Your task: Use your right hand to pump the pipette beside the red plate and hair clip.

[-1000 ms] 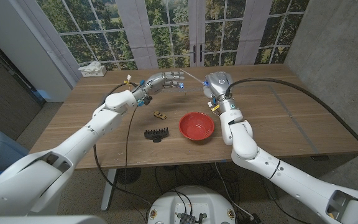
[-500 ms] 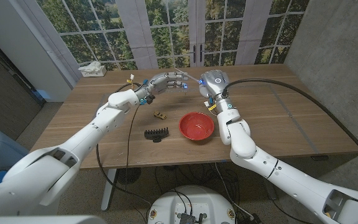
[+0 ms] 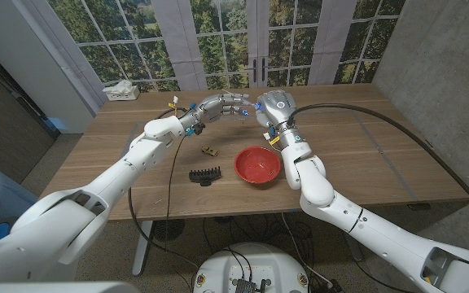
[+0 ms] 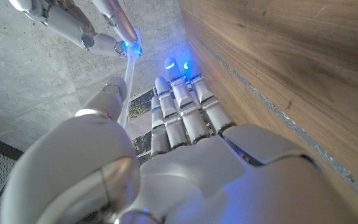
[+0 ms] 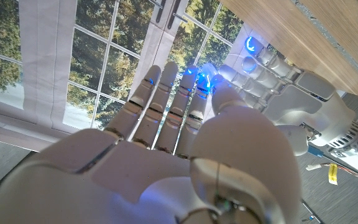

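Tall paned windows with trees beyond stand behind the wooden bench, and we read across it from the left. A white tissue box sits near the far left corner. Our left robot hand is raised over the far middle of the bench, fingers stretched toward the right, and a slim clear plastic pipette lies between its open thumb and fingers; the left wrist view shows the pale tube rising beside the thumb. Below that hand, on the bench, lie a small tan toy car and, nearer us, a black toothed hair clip. Just right of these sits the round red plate. Our right robot hand hovers above the plate's far side, fingertips meeting the left hand's around the pipette's end; we cannot tell whether it actually grips the pipette.
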You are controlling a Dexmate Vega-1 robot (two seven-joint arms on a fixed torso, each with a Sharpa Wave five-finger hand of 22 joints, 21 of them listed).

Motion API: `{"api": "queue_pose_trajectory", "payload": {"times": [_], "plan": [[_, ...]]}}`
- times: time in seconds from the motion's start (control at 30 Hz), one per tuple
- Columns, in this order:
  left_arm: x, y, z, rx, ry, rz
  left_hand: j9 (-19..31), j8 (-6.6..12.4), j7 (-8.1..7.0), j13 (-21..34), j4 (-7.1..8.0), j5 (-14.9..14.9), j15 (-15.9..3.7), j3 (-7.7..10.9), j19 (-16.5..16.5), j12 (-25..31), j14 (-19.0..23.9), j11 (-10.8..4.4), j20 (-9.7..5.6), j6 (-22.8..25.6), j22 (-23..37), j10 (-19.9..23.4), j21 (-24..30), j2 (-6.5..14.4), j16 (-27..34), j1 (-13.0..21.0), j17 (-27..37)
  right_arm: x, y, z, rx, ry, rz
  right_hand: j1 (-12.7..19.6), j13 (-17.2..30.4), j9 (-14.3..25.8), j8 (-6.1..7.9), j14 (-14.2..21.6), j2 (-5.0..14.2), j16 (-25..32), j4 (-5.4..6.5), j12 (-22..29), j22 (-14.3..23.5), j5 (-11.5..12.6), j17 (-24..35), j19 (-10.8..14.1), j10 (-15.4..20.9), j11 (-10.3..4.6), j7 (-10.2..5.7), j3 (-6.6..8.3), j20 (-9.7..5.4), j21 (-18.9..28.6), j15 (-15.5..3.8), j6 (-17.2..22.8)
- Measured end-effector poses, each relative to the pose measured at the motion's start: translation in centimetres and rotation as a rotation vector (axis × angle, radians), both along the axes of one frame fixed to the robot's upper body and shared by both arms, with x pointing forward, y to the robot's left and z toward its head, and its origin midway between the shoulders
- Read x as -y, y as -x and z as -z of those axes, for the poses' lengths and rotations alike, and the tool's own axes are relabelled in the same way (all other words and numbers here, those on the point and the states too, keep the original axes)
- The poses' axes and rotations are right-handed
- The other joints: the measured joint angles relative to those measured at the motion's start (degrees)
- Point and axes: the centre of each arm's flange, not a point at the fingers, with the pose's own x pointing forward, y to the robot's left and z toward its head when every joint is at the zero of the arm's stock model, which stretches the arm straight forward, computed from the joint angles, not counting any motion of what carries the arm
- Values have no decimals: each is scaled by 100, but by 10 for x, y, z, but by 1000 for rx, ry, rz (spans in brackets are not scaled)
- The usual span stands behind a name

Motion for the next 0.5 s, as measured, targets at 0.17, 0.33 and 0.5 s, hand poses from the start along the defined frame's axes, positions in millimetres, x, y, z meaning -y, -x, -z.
{"api": "queue_pose_trajectory", "payload": {"times": [0.17,0.33,0.5], "plan": [[1,1,-2,2,2,-4,27,81,-41,53,-35,36,-34,35,128,120,201,-63,-25,287,26,242,130,152,146,348,119,-3,1,0,4,12,-9,0,13,0,0,0,0,0,0,0,0,0,4,-22,0,0,0,0,22,14,0,0],[1,1,-2,3,4,-13,31,89,-48,105,-19,36,-110,54,284,269,397,-75,-140,539,53,481,278,225,258,541,216,-5,3,-1,10,21,-15,0,12,0,0,0,0,0,0,0,0,0,4,-22,21,-21,0,0,22,14,0,0],[1,2,-2,3,6,-20,54,139,1,189,-19,36,-175,54,400,455,632,-40,-199,776,80,755,423,269,353,681,271,-5,3,0,11,26,-16,0,40,-1,18,0,0,0,0,0,0,0,3,-24,21,-21,0,0,20,34,0,0]]}}
